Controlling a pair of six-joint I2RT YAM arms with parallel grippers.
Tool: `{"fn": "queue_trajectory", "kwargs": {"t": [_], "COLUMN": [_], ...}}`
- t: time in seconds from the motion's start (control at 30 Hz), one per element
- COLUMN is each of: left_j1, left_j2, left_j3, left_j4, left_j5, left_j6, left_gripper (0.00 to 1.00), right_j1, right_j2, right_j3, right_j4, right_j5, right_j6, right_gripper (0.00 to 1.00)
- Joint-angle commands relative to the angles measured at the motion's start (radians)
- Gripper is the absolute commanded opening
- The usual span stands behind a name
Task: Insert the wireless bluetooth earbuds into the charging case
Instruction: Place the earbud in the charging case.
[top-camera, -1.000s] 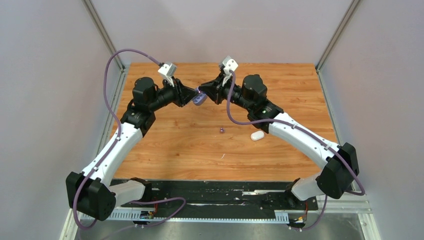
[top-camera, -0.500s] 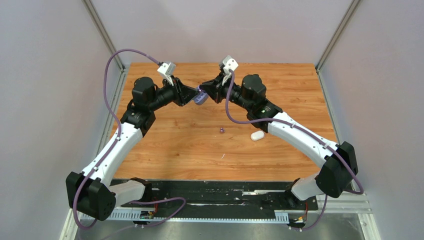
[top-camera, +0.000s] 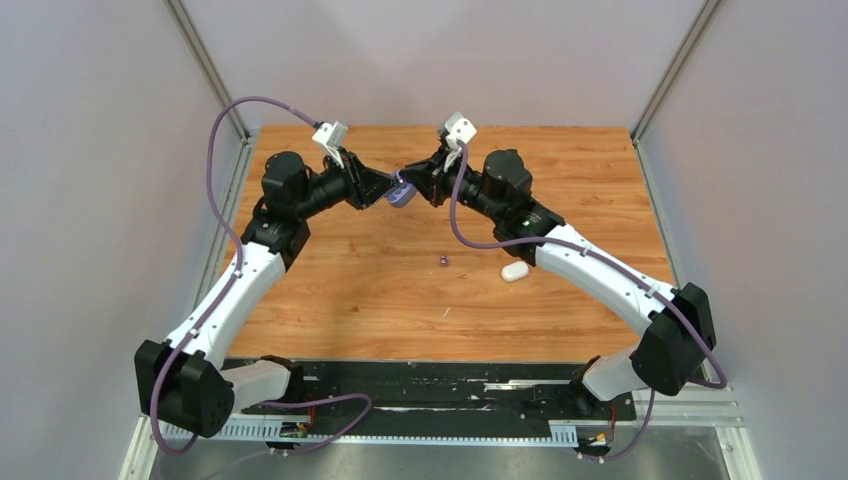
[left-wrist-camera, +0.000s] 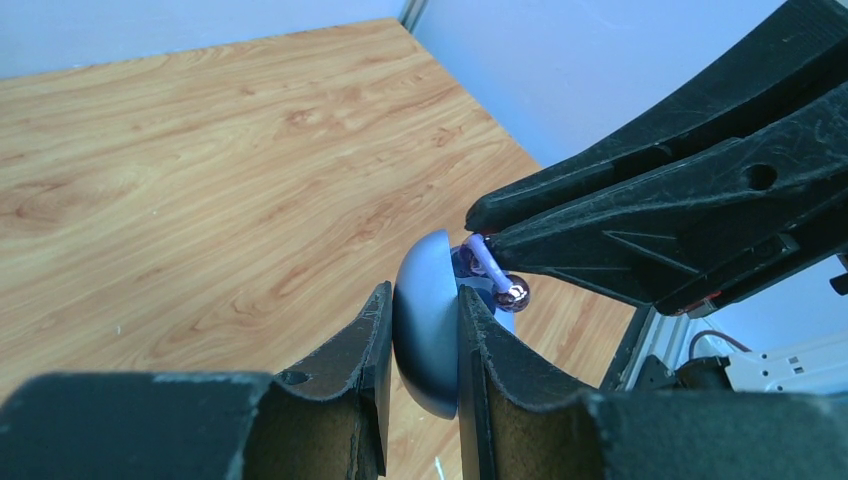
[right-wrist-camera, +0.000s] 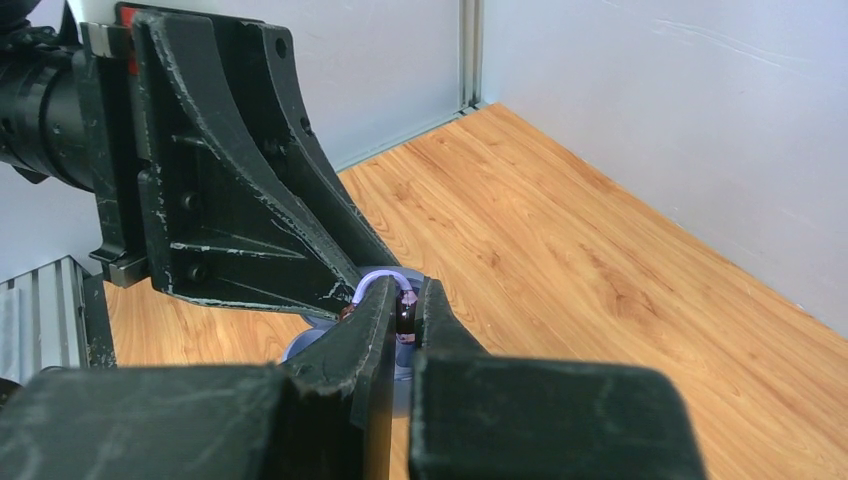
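My left gripper (top-camera: 390, 193) is shut on an open blue-purple charging case (top-camera: 401, 195) and holds it above the far middle of the table. In the left wrist view the case (left-wrist-camera: 428, 325) sits between my fingers (left-wrist-camera: 375, 330). My right gripper (top-camera: 410, 184) meets it from the right, shut on a dark purple earbud (right-wrist-camera: 405, 318) with a lilac loop. The bud (left-wrist-camera: 515, 293) is at the case's open side. A second dark purple bud (top-camera: 443, 261) lies on the table. No white buds show.
A white oval case (top-camera: 514, 271) lies on the wooden table (top-camera: 560, 180) right of centre, next to the right forearm. Grey walls stand close on the left, right and back. The two grippers are tip to tip.
The left gripper has held the case almost still. The right gripper stays against it with the bud.
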Motion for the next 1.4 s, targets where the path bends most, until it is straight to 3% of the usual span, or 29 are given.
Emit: {"fn": "queue_trajectory", "kwargs": {"t": [0.0, 0.8, 1.37], "left_j1": [0.009, 0.037, 0.037], "left_j2": [0.004, 0.018, 0.029], "left_j3": [0.052, 0.061, 0.071], "left_j4": [0.039, 0.054, 0.099], "left_j5": [0.019, 0.023, 0.079], "left_j6": [-0.026, -0.072, -0.089], "left_gripper": [0.0, 0.0, 0.0], "right_j1": [0.006, 0.011, 0.062], "right_j2": [-0.024, -0.035, -0.031], "right_j3": [-0.007, -0.042, -0.107], "right_j4": [0.05, 0.062, 0.127], "right_j5": [0.013, 0.009, 0.07], "right_j6": [-0.031, -0.037, -0.222], "right_gripper": [0.0, 0.0, 0.0]}}
